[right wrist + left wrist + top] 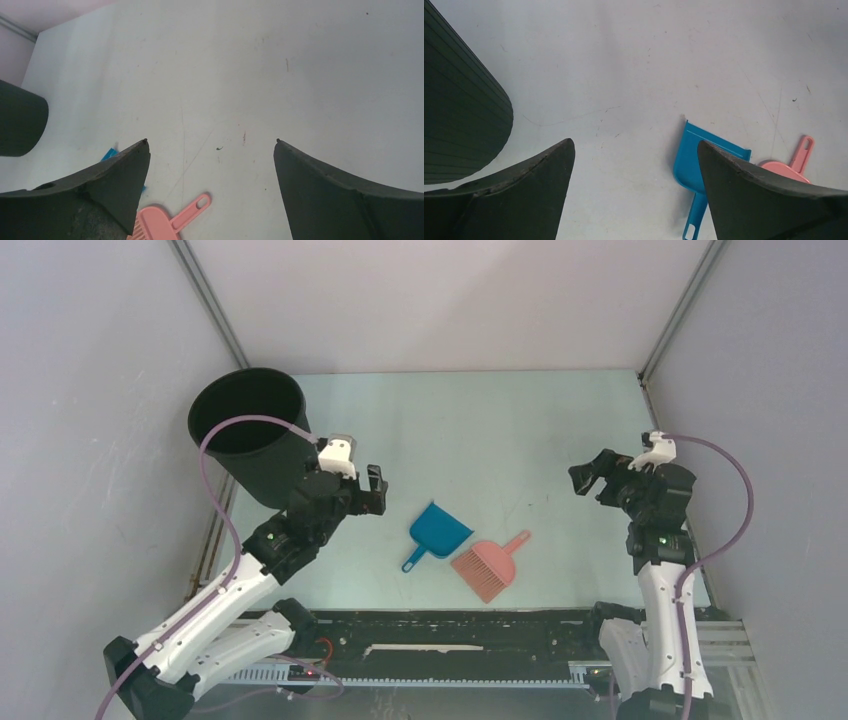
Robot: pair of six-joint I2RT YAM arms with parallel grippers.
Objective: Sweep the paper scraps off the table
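Nearest me, 1 black rail [440, 635] runs along the 6 o'clock edge of the table [480, 430]; grey walls [90, 390] close the other 3 sides. 2 grippers hang over it, fingers spread wide: left gripper [374, 490] at 9 o'clock, right gripper [592, 475] at 3 o'clock. Between them, toward 6 o'clock, lie 1 blue dustpan [440, 532] and 1 pink brush [487, 567], just beside each other. 1 black bin [250, 435] stands at 10 o'clock, behind the left gripper. Open room runs toward 12 o'clock. Where the paper scraps lie I cannot tell.
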